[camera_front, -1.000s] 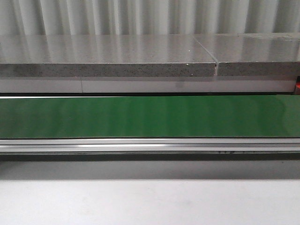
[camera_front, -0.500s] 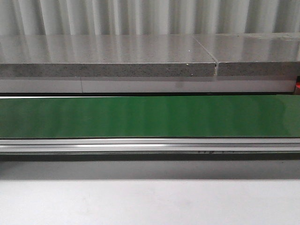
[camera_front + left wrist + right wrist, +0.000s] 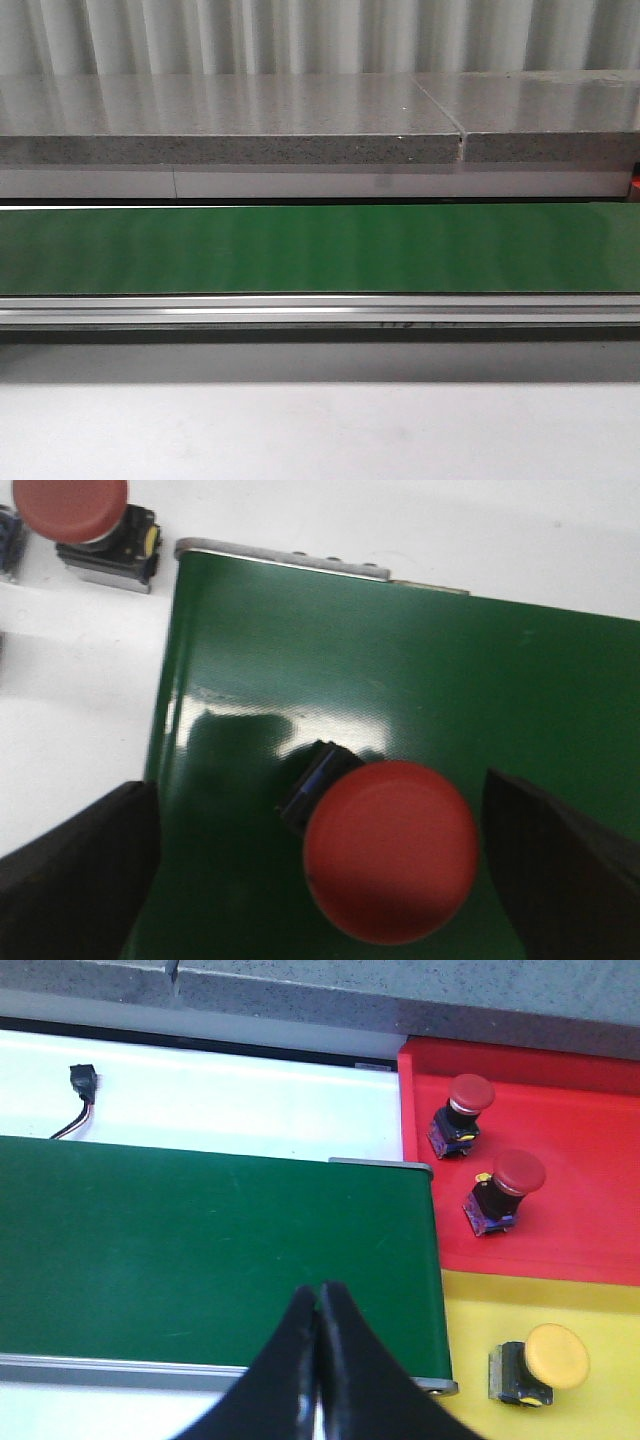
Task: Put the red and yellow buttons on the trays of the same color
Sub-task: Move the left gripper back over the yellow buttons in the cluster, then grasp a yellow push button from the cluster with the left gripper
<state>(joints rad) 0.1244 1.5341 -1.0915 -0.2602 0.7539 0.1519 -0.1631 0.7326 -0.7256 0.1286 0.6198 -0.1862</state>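
A red button point(image 3: 390, 850) with a black base stands upright on the green belt point(image 3: 400, 660), near the belt's end. My left gripper point(image 3: 318, 780) is open, one dark finger point(image 3: 80, 880) on each side of the button and apart from it. Another red button point(image 3: 75, 505) stands on the white table beyond the belt's end. The right wrist view holds a red tray point(image 3: 580, 1160) with two red buttons point(image 3: 470, 1095) point(image 3: 518, 1173) and a yellow tray point(image 3: 600, 1410) with a yellow button point(image 3: 555, 1355). My right gripper point(image 3: 320, 1290) is shut and empty over the belt point(image 3: 200, 1250).
The front view holds the green belt point(image 3: 320, 248), its metal rail point(image 3: 320, 310), a grey stone ledge point(image 3: 230, 120) behind and white table point(image 3: 320, 430) in front. A small black connector with wires point(image 3: 80, 1080) lies on the white surface past the belt.
A faint dark marking under the belt's rail has shifted left in the front view. Nothing else differs there.
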